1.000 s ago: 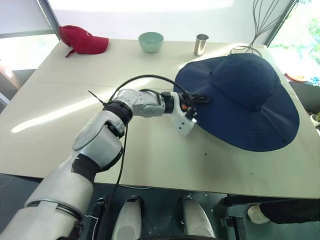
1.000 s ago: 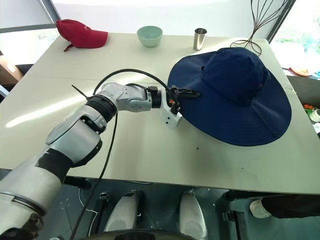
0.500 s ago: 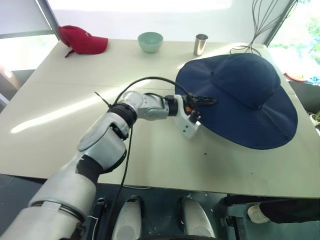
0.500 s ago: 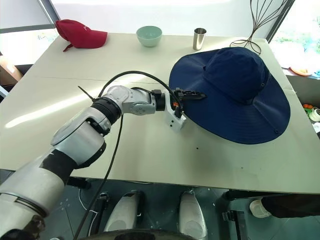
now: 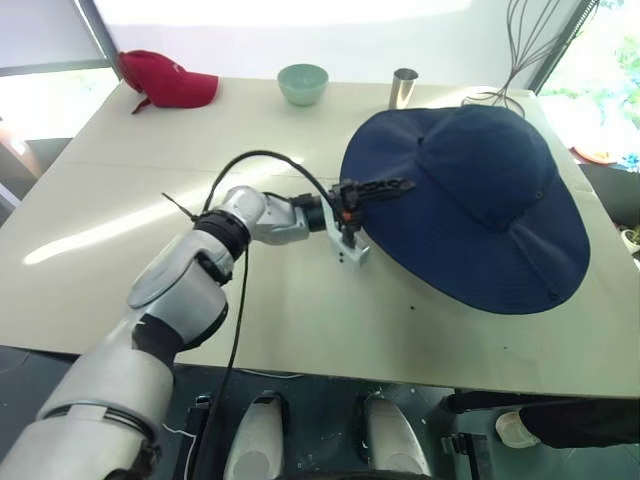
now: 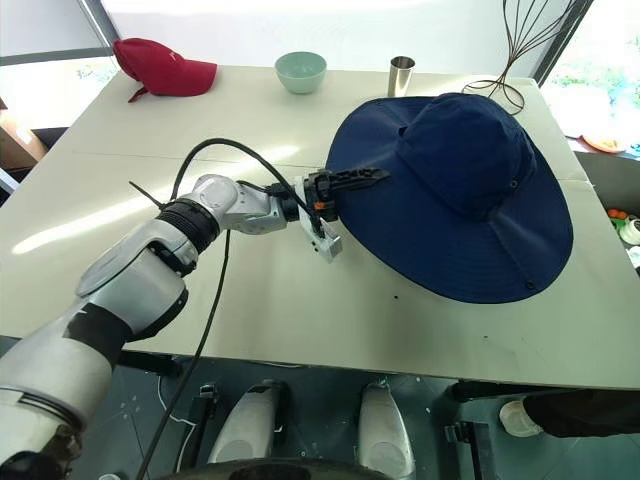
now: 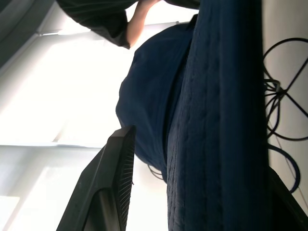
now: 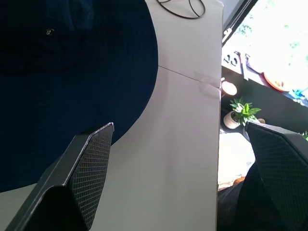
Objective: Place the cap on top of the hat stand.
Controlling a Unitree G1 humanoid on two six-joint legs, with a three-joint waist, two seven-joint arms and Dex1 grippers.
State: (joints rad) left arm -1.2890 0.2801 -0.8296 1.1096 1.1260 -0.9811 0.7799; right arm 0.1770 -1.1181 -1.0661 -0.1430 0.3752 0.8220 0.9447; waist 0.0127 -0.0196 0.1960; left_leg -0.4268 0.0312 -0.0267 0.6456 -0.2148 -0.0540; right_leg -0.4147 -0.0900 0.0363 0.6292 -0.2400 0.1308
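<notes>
The cap (image 5: 480,190), a wide navy sun hat, is up off the table, over its right half, with its crown domed up. My left gripper (image 5: 372,190) is part open around the cap's left brim edge, one finger above and one below, and holds that edge off the table. In the left wrist view the brim (image 7: 216,144) runs between the fingers (image 7: 108,183). Thin dark wire loops of the hat stand (image 7: 281,94) rest on the table behind the cap; the rest rises in plain view. My right gripper (image 8: 179,129) hangs open by the cap's right brim, holding nothing.
A red baseball cap (image 5: 168,80), a mint bowl (image 5: 303,83) and a metal cup (image 5: 403,88) line the far edge. The hat stand's tall wire frame (image 5: 525,45) rises at the back right. A person's shoe (image 5: 520,428) is beside the table's near right corner.
My left gripper has moved left and up with the brim in it, and its wrist has turned. The cap's left edge has lifted and the whole cap has shifted slightly left.
</notes>
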